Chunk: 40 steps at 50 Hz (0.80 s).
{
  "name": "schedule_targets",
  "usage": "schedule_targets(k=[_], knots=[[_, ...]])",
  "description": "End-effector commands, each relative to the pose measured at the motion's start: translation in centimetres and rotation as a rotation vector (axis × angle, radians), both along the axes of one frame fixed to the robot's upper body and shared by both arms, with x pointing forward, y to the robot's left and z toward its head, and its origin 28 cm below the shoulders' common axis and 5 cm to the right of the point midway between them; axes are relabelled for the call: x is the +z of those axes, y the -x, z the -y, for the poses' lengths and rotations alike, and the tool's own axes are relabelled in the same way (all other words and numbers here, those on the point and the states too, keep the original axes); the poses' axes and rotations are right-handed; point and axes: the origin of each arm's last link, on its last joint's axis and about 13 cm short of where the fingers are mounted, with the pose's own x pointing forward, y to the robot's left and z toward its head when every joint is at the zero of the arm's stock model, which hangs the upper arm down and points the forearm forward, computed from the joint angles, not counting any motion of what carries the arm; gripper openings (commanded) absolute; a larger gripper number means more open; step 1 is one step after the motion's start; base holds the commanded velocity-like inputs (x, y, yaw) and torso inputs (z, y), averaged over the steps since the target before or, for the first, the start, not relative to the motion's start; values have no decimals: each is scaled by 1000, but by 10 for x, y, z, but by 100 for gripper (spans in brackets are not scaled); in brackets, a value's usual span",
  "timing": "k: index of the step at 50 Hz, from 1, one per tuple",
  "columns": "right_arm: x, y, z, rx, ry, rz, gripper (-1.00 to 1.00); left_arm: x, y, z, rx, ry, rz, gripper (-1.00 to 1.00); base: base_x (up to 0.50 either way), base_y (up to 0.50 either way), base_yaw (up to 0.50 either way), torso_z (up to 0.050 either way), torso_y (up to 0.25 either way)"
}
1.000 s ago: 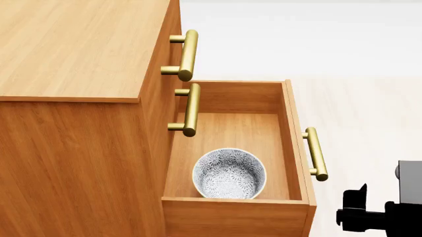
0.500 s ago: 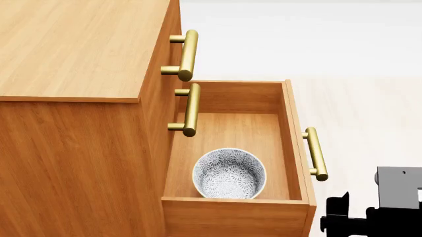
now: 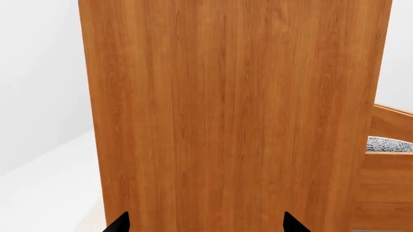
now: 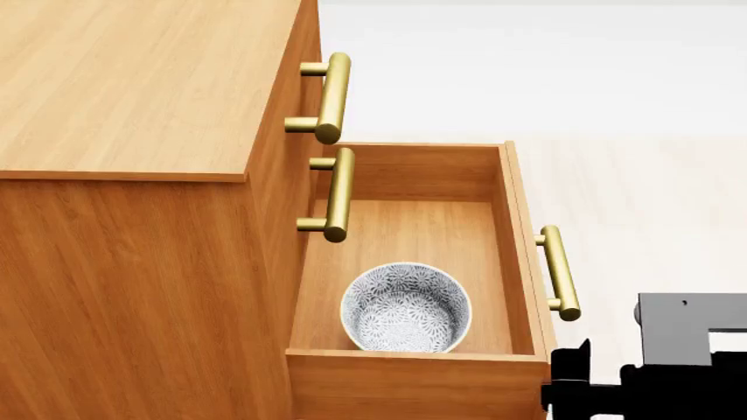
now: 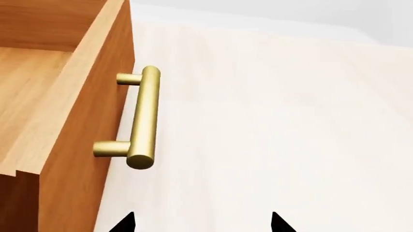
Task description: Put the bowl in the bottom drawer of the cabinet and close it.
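The bowl [image 4: 407,308] sits inside the open bottom drawer [image 4: 513,262], lower centre of the head view. Closing step pending. The right hand [image 5: 201,223], fingers spread and empty, faces the brass handle [image 5: 143,118]; next move: push the drawer front inward.

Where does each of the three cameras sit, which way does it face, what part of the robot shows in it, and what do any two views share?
Head view: on the robot's head, looking down on the cabinet, the open bottom drawer with the bowl; the right gripper shows at the lower corner.
Left wrist view: by the left gripper, facing the cabinet's side; only the fingertips show.
Right wrist view: by the right gripper, facing the drawer's handle; fingertips show.
Shared: head and left wrist views both show the bowl.
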Motion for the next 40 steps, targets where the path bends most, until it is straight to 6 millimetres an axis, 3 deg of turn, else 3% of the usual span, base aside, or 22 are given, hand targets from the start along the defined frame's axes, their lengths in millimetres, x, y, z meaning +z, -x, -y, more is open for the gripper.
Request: schedule_targets(k=[1,40], knots=[[-1,-1,-6,20,-12,-3,100,0,0,0,1,-4,1,100,0,0,0,0,0],[7,-5,-22,106,-79,5,100,0,0,0,3,-5,0,100,0,0,0,0,0]])
